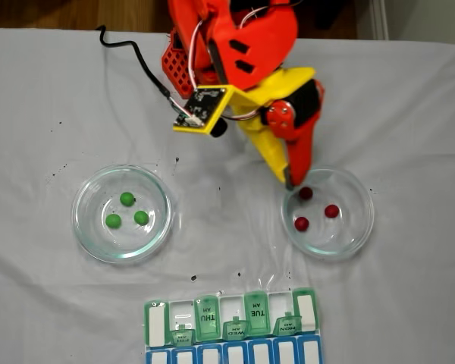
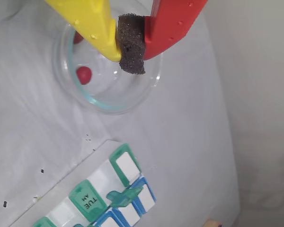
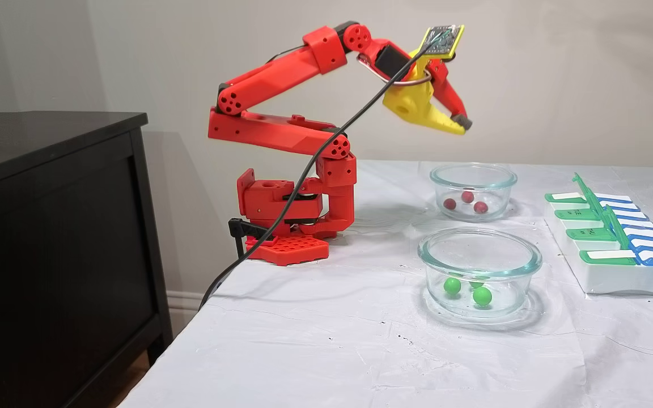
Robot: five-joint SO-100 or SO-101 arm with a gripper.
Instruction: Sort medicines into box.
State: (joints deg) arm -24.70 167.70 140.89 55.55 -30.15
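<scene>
Three red medicines (image 1: 331,211) lie in the right glass dish (image 1: 327,256) of a fixed view, and three green medicines (image 1: 127,199) lie in the left dish (image 1: 123,260). My gripper (image 1: 290,182) hangs high over the back rim of the red dish (image 3: 435,177), shut with nothing held. In the wrist view its yellow and red fingers press a dark foam pad (image 2: 131,38) between them, with a red ball (image 2: 84,74) in the dish (image 2: 111,106) below. The box (image 1: 158,324) lies at the table's front edge with some green lids raised.
The arm's red base (image 3: 287,215) stands at the back of the white-covered table, and a black cable (image 1: 140,61) trails from the camera board on the gripper. A dark cabinet (image 3: 49,226) stands beside the table. Small black specks (image 1: 61,171) dot the cloth. The box's blue row (image 3: 644,243) faces the table edge.
</scene>
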